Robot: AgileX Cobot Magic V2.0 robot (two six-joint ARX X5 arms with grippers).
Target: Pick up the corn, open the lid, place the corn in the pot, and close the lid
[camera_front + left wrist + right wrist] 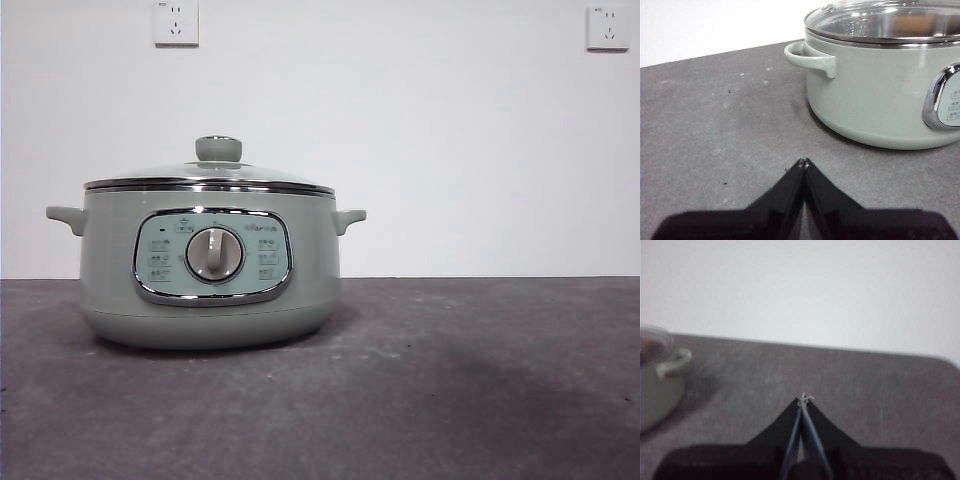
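A dark grey table (480,400) meets a white wall (450,150) bearing two sockets (176,22). Bare tabletop spreads right of the pot (210,260), lid (215,172) seated on its rim. Left gripper (803,163) and right gripper (804,399) both clenched, holding nothing; an orange-brown shape, perhaps the corn, shows through the glass.

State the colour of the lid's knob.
Sage green, matching the pot; the lid knob shows best in the front view.
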